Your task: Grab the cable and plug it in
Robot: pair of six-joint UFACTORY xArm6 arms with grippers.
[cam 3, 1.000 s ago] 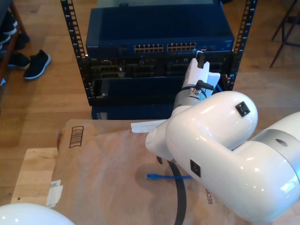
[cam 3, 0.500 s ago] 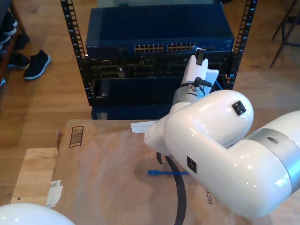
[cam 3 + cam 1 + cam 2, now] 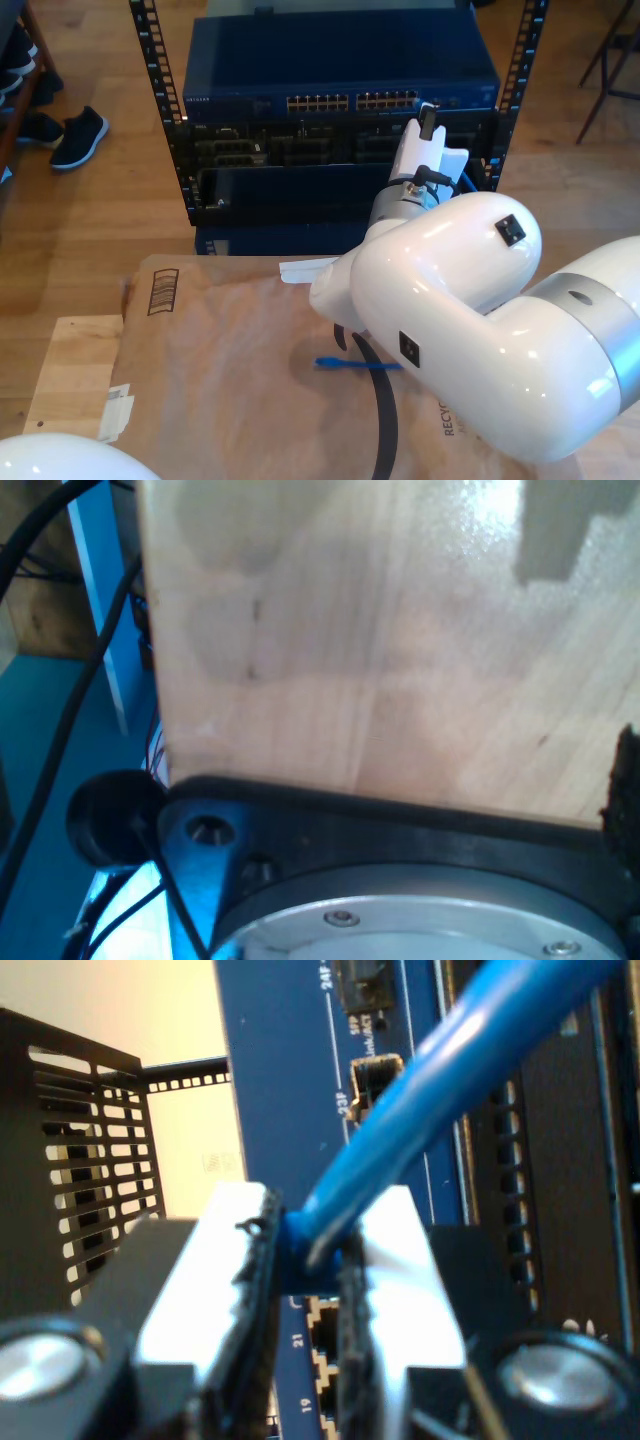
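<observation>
- Exterior view, left side: shoes point(image 3: 78, 136) stand on the wooden floor, well apart from the work. A sheet of brown paper point(image 3: 230, 380) covers the near surface.
- Centre: the free end of the cable point(image 3: 352, 365), thin and bright blue, lies on the paper with its plug pointing to the exterior view's left; the rest passes behind the white arm point(image 3: 470, 330).
- Behind: the blue network switch point(image 3: 340, 85) sits in the rack, its port rows facing the camera.
- Right of centre: my second gripper point(image 3: 302, 1255) is up at the switch face. In the second wrist view its pads are pinched on the cable just behind the plug, with ports marked 19 and 21 directly beyond.
- My first gripper: the first wrist view gives pale wood and a black mount; its jaws cannot be told.
- Handling judgement: the cable looks light and limp, so it will sag and steer nothing. The plug and its latch are likely fragile. The grip belongs on the boot close to the plug, as held, keeping the plug square to the port.
</observation>
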